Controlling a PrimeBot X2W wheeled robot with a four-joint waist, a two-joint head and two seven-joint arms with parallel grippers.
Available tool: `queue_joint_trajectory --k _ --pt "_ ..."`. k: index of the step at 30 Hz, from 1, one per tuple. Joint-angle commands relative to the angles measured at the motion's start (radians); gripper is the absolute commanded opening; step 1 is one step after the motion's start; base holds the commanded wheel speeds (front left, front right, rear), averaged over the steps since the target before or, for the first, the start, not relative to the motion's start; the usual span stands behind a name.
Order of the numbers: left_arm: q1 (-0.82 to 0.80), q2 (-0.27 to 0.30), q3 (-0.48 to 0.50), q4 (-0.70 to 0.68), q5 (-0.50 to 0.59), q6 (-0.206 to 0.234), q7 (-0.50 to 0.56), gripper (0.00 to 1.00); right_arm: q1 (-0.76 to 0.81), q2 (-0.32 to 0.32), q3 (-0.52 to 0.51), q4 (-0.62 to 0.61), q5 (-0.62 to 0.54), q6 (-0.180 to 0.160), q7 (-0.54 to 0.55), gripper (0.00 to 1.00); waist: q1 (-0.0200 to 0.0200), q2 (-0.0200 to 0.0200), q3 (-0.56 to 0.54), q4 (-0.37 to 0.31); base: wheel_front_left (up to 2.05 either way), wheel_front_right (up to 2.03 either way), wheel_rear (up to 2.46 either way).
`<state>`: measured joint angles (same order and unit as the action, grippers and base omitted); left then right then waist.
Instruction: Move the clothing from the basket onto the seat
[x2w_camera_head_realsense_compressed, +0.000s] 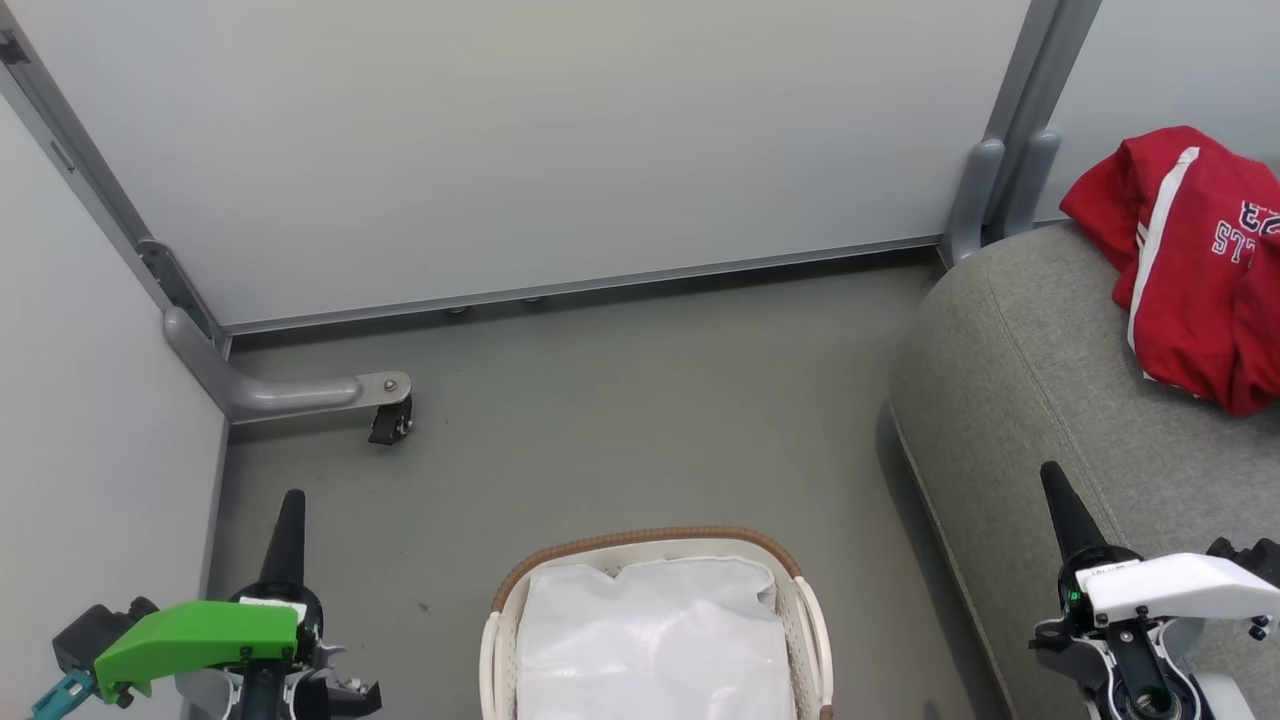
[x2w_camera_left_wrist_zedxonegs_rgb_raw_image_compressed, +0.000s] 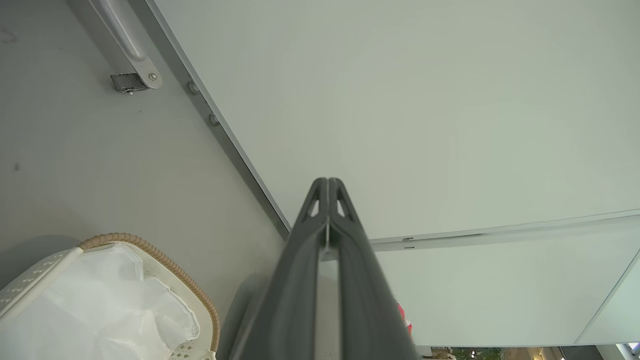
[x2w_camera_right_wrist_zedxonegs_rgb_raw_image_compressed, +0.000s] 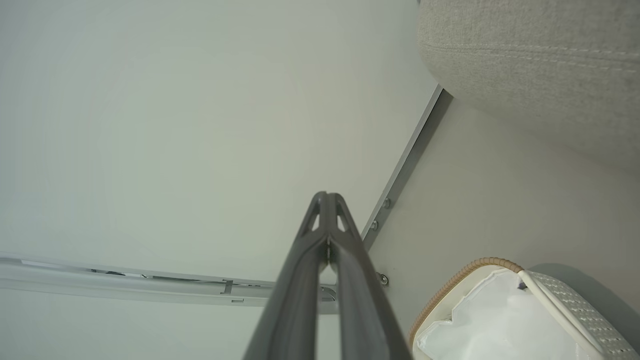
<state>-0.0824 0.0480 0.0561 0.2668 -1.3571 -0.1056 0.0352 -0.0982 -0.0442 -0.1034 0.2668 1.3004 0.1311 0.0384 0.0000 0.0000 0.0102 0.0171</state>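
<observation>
Clothing (x2w_camera_head_realsense_compressed: 1200, 290) on seat (x2w_camera_head_realsense_compressed: 1010, 400), beyond right jaws; left jaws, right jaws clenched, empty.

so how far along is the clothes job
Done, it seems: the red clothing lies on the grey seat; the basket shows just white liner. In hand: nothing, left gripper and right gripper both shut, empty. Left: nothing visible.
</observation>
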Motion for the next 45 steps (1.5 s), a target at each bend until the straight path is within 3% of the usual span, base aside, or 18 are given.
queue_joint_trajectory --k 1,36,45 --pt "-0.022 0.006 0.006 -0.008 -0.021 -0.005 0.008 0.0 -0.015 -0.006 -0.003 -0.01 0.026 0.0 0.008 0.0 0.0 0.0 0.0 -0.001 0.0 0.0 0.0" --pt "-0.033 0.006 0.058 -0.023 -0.25 -0.028 0.079 0.0 -0.014 -0.009 -0.012 -0.024 0.302 -0.001 0.075 0.0 0.0 0.0 -0.007 -0.016 0.0 0.0 0.0" --pt "-0.031 0.006 0.06 -0.023 -0.258 -0.028 0.082 0.0 -0.014 -0.009 -0.012 -0.025 0.314 -0.001 0.079 0.0 0.0 0.0 -0.007 -0.017 0.0 0.0 0.0"
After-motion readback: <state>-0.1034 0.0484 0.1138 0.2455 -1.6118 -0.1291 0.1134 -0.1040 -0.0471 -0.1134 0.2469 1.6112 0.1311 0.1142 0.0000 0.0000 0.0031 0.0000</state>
